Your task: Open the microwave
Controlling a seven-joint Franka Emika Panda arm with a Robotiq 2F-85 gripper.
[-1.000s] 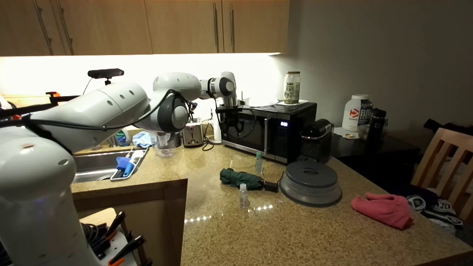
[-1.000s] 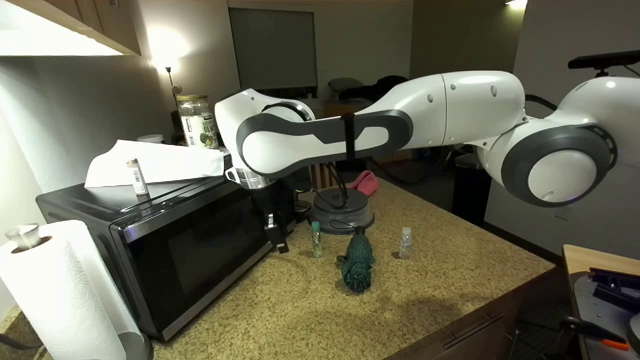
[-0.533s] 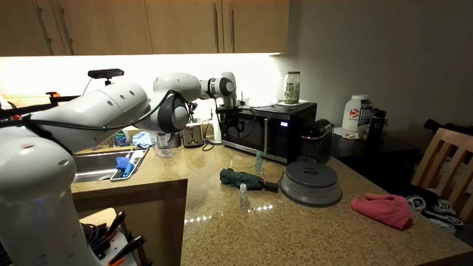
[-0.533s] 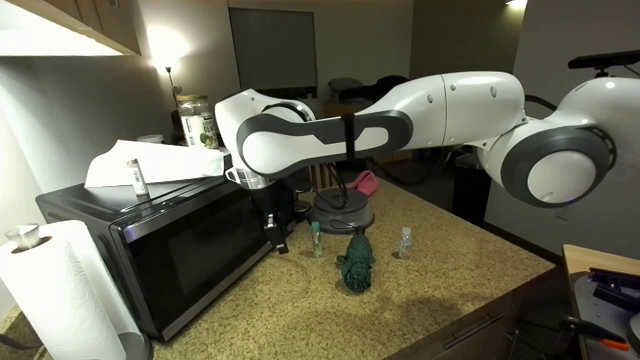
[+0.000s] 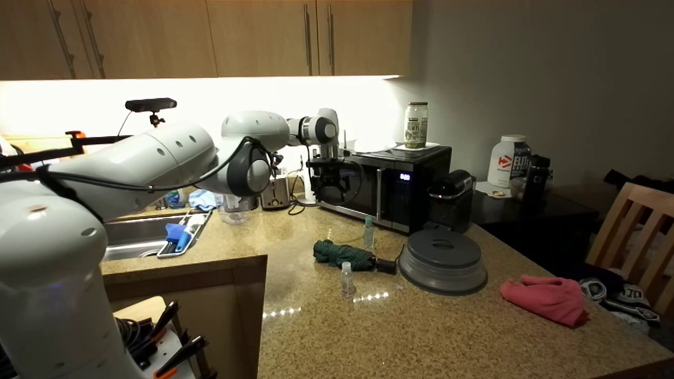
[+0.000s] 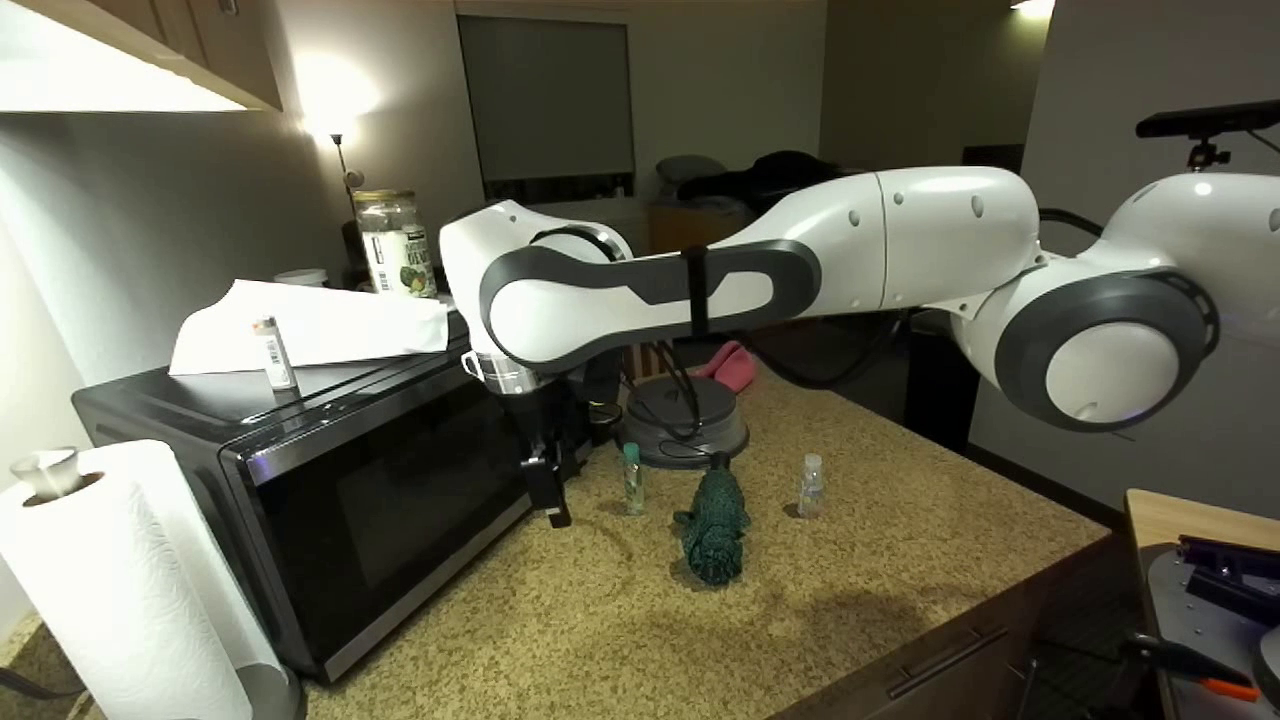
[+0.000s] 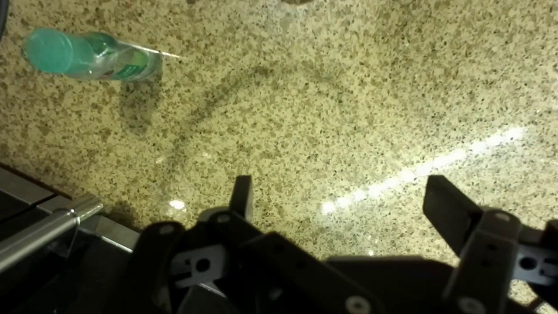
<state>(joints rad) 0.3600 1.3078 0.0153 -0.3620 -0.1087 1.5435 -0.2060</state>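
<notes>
1. The claw [image 7: 338, 189] stands wide open, its two fingers [image 7: 451, 213] well apart. It has hold of nothing; between the fingers only the speckled worktop [image 7: 305, 122] is seen.

2. In both exterior views the claw points downward above the worktop, in front of the microwave [image 5: 403, 197].

3. The microwave stands on the worktop, and its dark glass door [image 6: 380, 520] is shut. The wrist view shows the metal handle [image 7: 43, 235] of this door near the claw, but apart from it.

4. On top of the microwave there are a white sheet [image 6: 310, 330], a small upright tube [image 6: 274, 356] and a labelled jar [image 6: 398, 250].

5. Before the microwave, a green-capped bottle [image 7: 96, 54] stands upright, near the claw. Somewhat farther lies a dark green bundle [image 5: 345, 256] with a black end, and just beside it stands a clear bottle [image 5: 347, 279].

6. A grey domed cover [image 5: 442, 260] sits just beside that black end, and a dark coffee maker [image 5: 451, 199] stands next to the microwave.

7. More outward, a pink cloth [image 5: 545, 300] lies near the worktop's edge. Beyond the other end of the microwave, one finds a paper towel roll [image 6: 115, 595] and a toaster [image 5: 275, 190].
</notes>
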